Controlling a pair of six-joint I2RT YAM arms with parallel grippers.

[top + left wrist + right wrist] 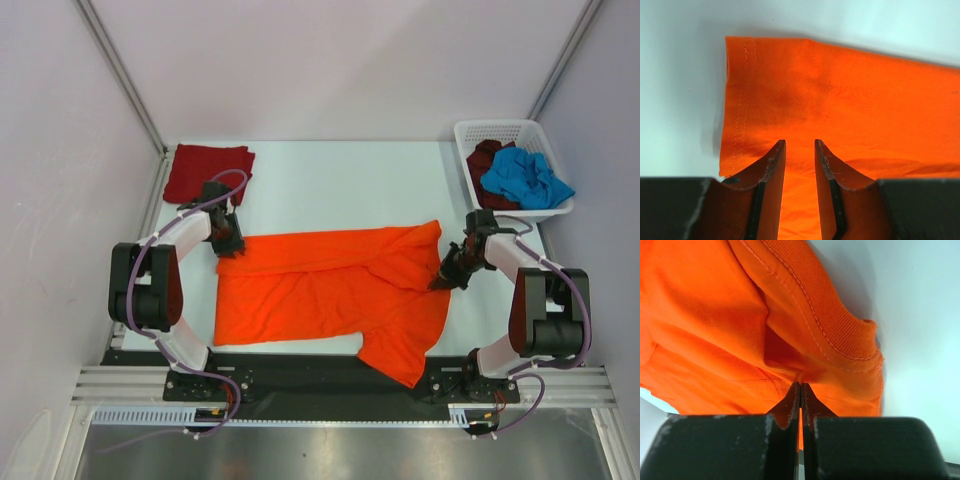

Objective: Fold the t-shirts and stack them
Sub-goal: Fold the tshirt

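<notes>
The bright orange t-shirt (320,290) lies spread across the middle of the table, its upper part folded over and one sleeve hanging toward the front edge. My left gripper (228,243) stands at its back left corner. In the left wrist view that gripper (799,142) is open, its jaws apart over the flat orange cloth (840,90) near the stitched hem (740,100). My right gripper (440,282) is at the shirt's right edge. There it (801,385) is shut on a pinched fold of the orange shirt (715,315), just below the ribbed collar (840,335).
A dark red t-shirt (208,170) lies folded at the back left corner. A white lattice basket (500,128) at the back right holds a crumpled blue t-shirt (525,178) and a dark maroon one (485,160). Walls close in the table on three sides.
</notes>
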